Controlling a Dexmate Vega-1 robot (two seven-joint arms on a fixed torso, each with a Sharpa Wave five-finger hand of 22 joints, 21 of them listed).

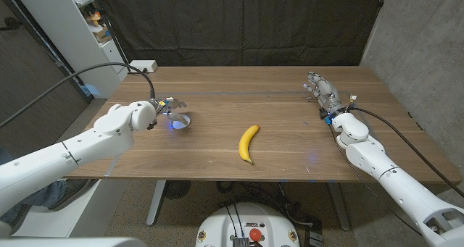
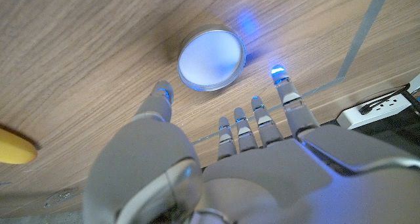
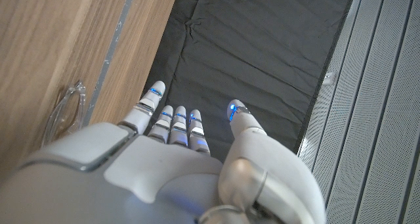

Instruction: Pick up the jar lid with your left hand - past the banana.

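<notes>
Both hands' fingers apart, empty; left hand [image 2: 216, 178] above round metal jar lid [image 2: 211, 58].

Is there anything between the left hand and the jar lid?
No. The left hand hovers over the lid with fingers spread, and only bare table lies between them. The banana lies off to the side.

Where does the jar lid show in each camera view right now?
Head view: jar lid on the table's left part, just beyond the left hand.
Left wrist view: upper middle, beyond the fingertips.
Right wrist view: not in it.
Shared landmark: banana, left edge of the left wrist view.
</notes>
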